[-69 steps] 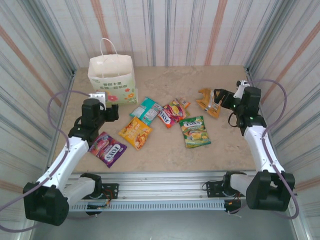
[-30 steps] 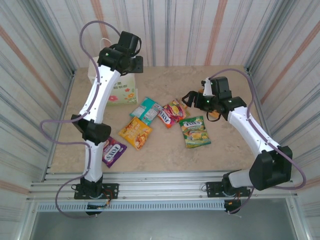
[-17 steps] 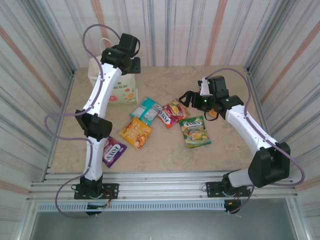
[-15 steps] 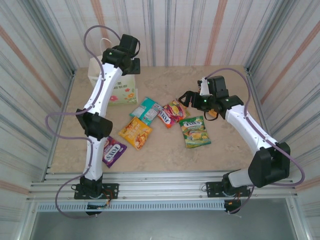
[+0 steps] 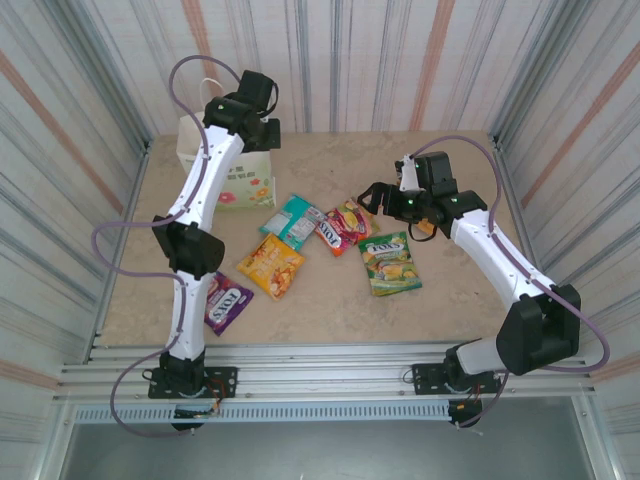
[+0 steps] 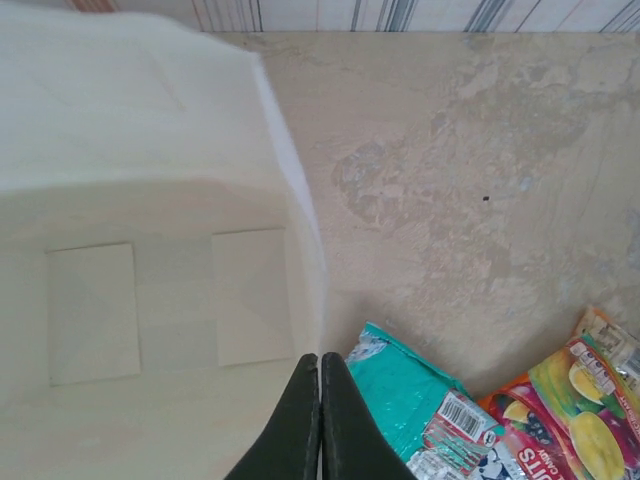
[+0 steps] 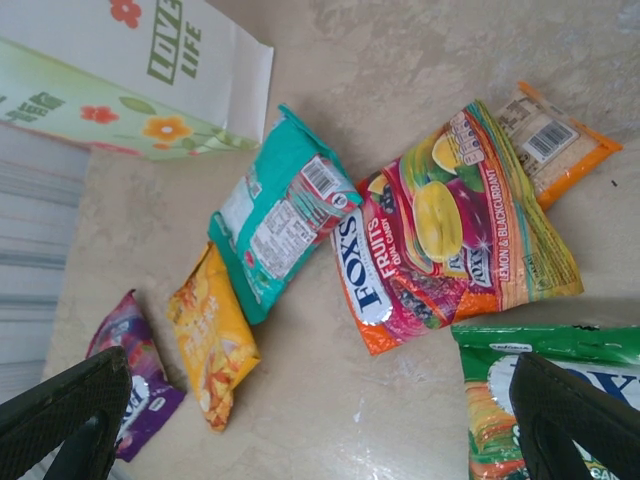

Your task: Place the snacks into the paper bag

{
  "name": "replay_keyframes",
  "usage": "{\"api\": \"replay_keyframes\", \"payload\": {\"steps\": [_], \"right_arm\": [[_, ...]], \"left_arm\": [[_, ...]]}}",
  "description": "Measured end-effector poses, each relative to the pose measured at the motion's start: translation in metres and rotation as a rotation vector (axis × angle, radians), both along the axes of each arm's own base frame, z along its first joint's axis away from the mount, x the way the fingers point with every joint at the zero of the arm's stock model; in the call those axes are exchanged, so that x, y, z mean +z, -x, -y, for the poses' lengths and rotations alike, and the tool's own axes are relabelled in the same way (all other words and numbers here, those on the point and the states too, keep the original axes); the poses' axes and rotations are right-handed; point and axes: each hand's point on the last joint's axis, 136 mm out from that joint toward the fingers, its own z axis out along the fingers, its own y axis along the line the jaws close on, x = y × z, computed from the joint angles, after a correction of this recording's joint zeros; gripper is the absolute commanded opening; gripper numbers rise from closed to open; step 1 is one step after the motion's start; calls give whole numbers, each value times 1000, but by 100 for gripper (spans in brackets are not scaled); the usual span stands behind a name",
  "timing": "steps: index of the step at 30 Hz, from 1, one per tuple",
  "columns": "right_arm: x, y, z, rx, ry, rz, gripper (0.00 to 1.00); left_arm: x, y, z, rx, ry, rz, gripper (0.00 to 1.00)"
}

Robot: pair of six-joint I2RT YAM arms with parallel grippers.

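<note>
The white paper bag (image 5: 238, 186) stands at the back left. My left gripper (image 5: 264, 132) is high at its top right rim. In the left wrist view the bag (image 6: 150, 290) is seen from above, its inside empty, and the left gripper (image 6: 320, 366) is shut on its rim. On the table lie the purple (image 5: 222, 300), yellow-orange (image 5: 270, 265), teal (image 5: 293, 220), red (image 5: 343, 225) and green (image 5: 390, 262) packets. The orange packet (image 5: 427, 228) is partly behind the right arm. My right gripper (image 5: 369, 196) hovers open over the red packet (image 7: 450, 245), empty (image 7: 320, 430).
Striped walls close in the beige table (image 5: 330, 300) on three sides, and a metal rail (image 5: 320, 365) runs along the near edge. The left arm's cable (image 5: 130, 230) loops out to the left. Bare table lies in front of the packets.
The left arm rose from beside the purple packet to the bag's top rim. The right gripper moved left from the orange packet to above the red one. The left still moves slowly and the right is nearly still in the last half second.
</note>
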Motion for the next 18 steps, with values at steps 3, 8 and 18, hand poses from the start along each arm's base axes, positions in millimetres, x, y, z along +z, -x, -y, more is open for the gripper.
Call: {"api": "replay_keyframes", "payload": {"steps": [3, 8, 18], "right_arm": [[0, 0, 0, 2, 6, 5, 99], [0, 0, 0, 3, 6, 7, 99], [5, 4, -14, 37, 5, 21, 99]], "left_arm": [[-1, 7, -5, 2, -13, -21, 0], [3, 26, -19, 10, -62, -54, 0], [20, 62, -46, 22, -160, -93, 0]]}}
